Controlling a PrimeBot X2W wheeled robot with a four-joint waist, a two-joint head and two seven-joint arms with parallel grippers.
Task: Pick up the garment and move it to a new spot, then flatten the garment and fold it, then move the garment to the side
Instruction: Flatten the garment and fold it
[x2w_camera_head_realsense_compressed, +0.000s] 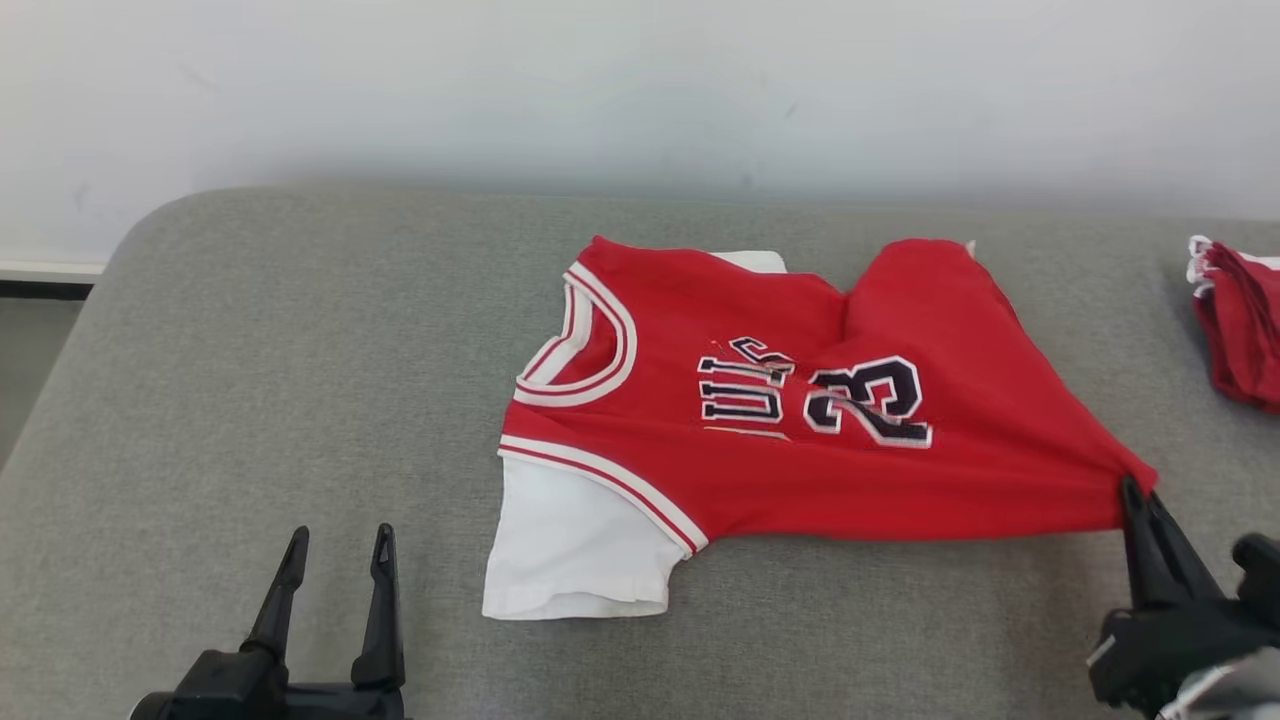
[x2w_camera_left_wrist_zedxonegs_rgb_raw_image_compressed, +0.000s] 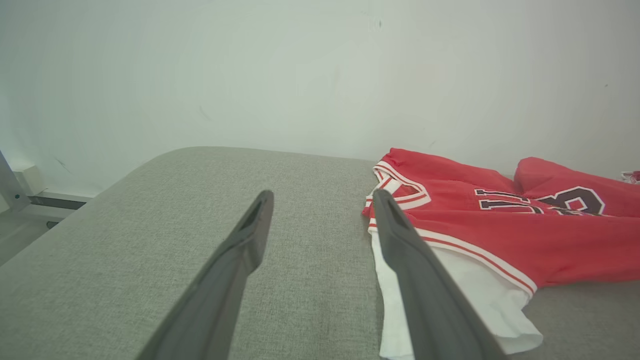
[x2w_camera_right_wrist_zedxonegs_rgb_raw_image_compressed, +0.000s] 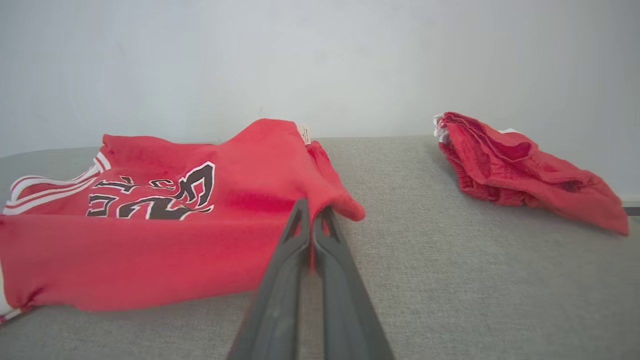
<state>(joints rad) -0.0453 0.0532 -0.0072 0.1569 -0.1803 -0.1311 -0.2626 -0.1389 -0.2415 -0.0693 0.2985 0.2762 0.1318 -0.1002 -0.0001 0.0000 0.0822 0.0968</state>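
Observation:
A red jersey (x2w_camera_head_realsense_compressed: 790, 420) with white sleeves, white-striped collar and a dark "23" lies spread on the grey cushioned surface (x2w_camera_head_realsense_compressed: 300, 400), collar to the left. My right gripper (x2w_camera_head_realsense_compressed: 1135, 492) is shut on the jersey's near right hem corner, pulling the cloth taut; in the right wrist view its fingers (x2w_camera_right_wrist_zedxonegs_rgb_raw_image_compressed: 295, 235) pinch the red fabric (x2w_camera_right_wrist_zedxonegs_rgb_raw_image_compressed: 150, 250). My left gripper (x2w_camera_head_realsense_compressed: 338, 540) stands open near the front edge, left of the white sleeve (x2w_camera_head_realsense_compressed: 570, 550), with nothing between its fingers. In the left wrist view the jersey (x2w_camera_left_wrist_zedxonegs_rgb_raw_image_compressed: 500, 225) lies right of that gripper (x2w_camera_left_wrist_zedxonegs_rgb_raw_image_compressed: 322, 197).
A second bundle of red cloth (x2w_camera_head_realsense_compressed: 1240, 330) lies crumpled at the far right of the surface; the right wrist view has this bundle (x2w_camera_right_wrist_zedxonegs_rgb_raw_image_compressed: 520, 170) too. A pale wall (x2w_camera_head_realsense_compressed: 640, 90) runs behind. The surface's rounded left corner (x2w_camera_head_realsense_compressed: 150, 230) drops to the floor.

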